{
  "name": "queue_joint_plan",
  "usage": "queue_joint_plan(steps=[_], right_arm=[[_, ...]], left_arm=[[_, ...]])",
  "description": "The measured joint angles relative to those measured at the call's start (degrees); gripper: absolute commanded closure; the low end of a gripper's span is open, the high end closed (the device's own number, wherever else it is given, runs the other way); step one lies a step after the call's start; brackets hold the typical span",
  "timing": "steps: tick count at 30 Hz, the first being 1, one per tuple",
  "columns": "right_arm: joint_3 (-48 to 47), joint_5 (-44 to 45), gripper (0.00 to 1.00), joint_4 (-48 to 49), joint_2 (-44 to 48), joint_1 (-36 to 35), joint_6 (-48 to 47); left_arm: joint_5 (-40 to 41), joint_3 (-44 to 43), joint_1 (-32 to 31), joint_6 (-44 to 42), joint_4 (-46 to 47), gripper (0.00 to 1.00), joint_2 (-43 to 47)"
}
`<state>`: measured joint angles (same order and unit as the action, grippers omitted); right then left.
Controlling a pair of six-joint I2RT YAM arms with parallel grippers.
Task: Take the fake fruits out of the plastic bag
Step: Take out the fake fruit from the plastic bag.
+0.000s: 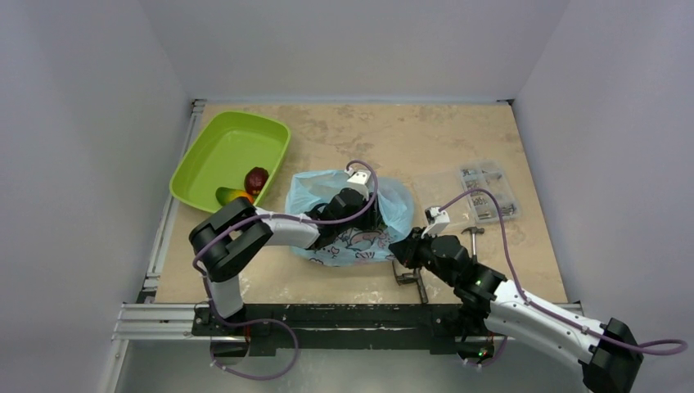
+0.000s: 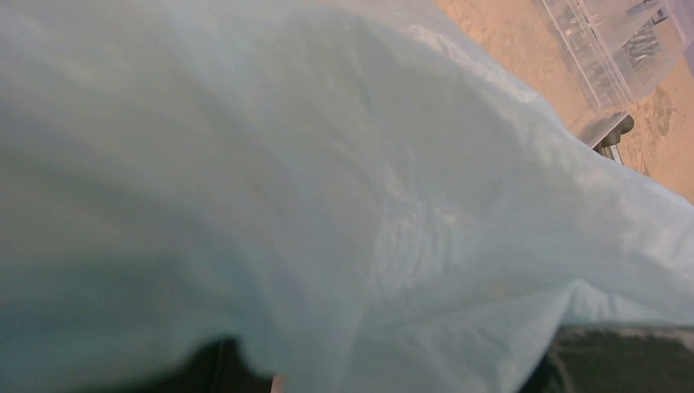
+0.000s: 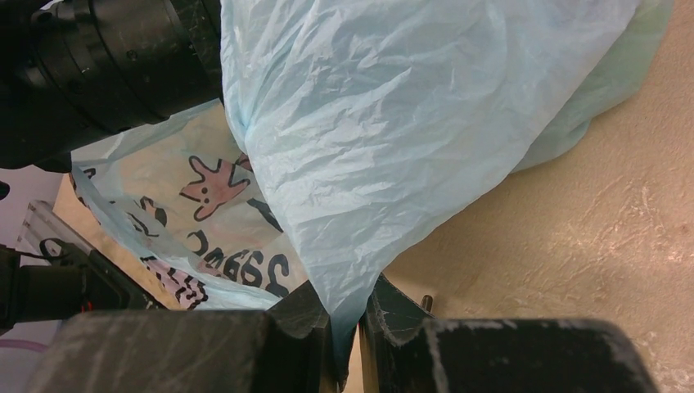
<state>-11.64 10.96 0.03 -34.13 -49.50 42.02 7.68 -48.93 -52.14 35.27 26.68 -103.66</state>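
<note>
- The thin light-blue translucent plastic bag point(image 1: 391, 206) with pink and black cartoon prints lies crumpled at the middle of the beige stone-patterned table point(image 1: 368, 131). Its printed side faces the near edge.
- Only bits of green fake fruit can be made out inside the bag, around the left gripper, which hides most of them.
- The left gripper point(image 1: 358, 211) is pushed into the bag's mouth from the left. From the left wrist camera blue film fills most of the picture, so I cannot tell how far its jaws are apart or whether they hold anything.
- The right gripper point(image 3: 348, 327) is at the bag's near right corner. Its two black fingers point(image 3: 304, 315) are pressed almost together on a hanging fold of the blue plastic, which is pinched between them.
- A dark red toy fruit point(image 1: 257, 178) lies in the near right part of the lime-green plastic tray point(image 1: 214, 147), with a small yellow-orange and green piece point(image 1: 232, 195) just beside it on the near side. The tray sits at the far left of the table, close to the bag's left side.
- A clear plastic parts box point(image 1: 484, 192) with small compartments rests to the right of the bag.
- A metal clamp point(image 1: 409, 276) stands at the table's near edge, just beside the right gripper.
</note>
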Motion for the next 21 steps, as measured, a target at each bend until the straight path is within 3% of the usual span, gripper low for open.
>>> queue_joint_plan(steps=[3,8,21], right_arm=[[0.0,-0.02,0.89,0.02,0.0,0.0,0.0],[0.0,-0.02,0.89,0.02,0.02,0.0,-0.02],[0.0,-0.04,0.89,0.04,-0.46,0.0,-0.02]], left_arm=[[0.48,-0.55,0.0,-0.33,0.02,0.81,-0.57],[0.7,-0.63,0.0,-0.48,-1.11,1.0,-0.5],[-4.02,3.76,0.0,-0.79,-9.99,1.0,15.34]])
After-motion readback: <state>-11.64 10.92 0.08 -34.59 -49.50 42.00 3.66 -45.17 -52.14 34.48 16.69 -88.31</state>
